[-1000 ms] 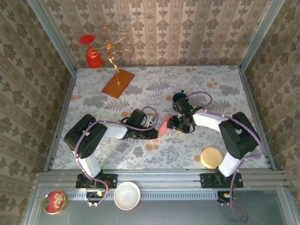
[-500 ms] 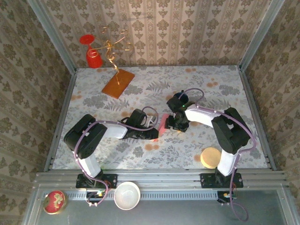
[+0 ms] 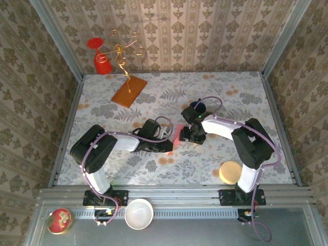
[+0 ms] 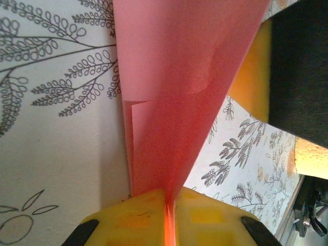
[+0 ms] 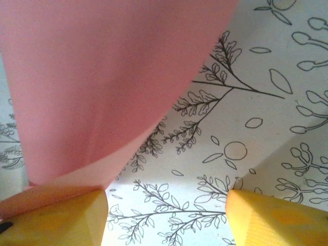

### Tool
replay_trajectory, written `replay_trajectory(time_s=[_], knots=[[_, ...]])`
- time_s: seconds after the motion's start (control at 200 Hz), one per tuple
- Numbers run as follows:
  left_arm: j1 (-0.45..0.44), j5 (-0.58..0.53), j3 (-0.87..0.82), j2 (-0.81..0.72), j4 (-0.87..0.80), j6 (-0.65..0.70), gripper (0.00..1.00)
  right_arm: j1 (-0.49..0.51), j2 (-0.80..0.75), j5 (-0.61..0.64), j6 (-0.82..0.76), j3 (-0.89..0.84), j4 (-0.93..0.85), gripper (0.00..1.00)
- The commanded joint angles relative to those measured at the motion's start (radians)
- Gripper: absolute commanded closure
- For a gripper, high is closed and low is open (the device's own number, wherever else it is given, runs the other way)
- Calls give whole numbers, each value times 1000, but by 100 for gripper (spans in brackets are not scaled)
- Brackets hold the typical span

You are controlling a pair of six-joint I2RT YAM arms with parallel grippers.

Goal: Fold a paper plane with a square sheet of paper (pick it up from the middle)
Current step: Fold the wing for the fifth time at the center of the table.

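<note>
my left gripper [image 4: 167, 212] pinches the sheet of paper [image 4: 174, 77] tight; my right gripper [image 5: 166, 205] gapes against it, so i'd close squarely along the fold.

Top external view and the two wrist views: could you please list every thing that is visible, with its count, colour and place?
sheet of paper: one, pink-red, mid-table between the grippers
board: one, orange-brown, far left of the table
wire figure: one, gold, above the board
cup-like object: one, red, back left corner
cup: one, dark blue, behind the right arm's wrist
disc: one, tan, near right
bowl: one, white, front ledge
round tin: one, red, ledge's left end
table: one, pale floral
left gripper: yellow fingers, shut on the paper
right gripper: yellow fingers, open
</note>
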Motion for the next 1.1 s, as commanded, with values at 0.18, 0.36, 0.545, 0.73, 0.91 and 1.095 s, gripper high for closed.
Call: replay_trajectory(time_s=[0.18, 0.36, 0.545, 0.73, 0.91, 1.095], knots=[[1, -73, -84, 74, -4, -13, 91, -11, -103, -116, -76, -95, 210, 37], [5, -63, -115, 85, 60, -29, 93, -14, -153, -113, -126, -135, 266, 40], [12, -43, -131, 88, 100, -40, 94, -18, -109, -118, -152, -120, 264, 43], [16, -39, -134, 90, 109, -43, 94, -18, -66, -114, -173, -94, 247, 46], [15, -38, -132, 92, 110, -43, 94, -18, -29, -114, -181, -73, 242, 45], [17, -32, -131, 98, 109, -40, 91, -14, 9, -92, -183, -45, 212, 43]])
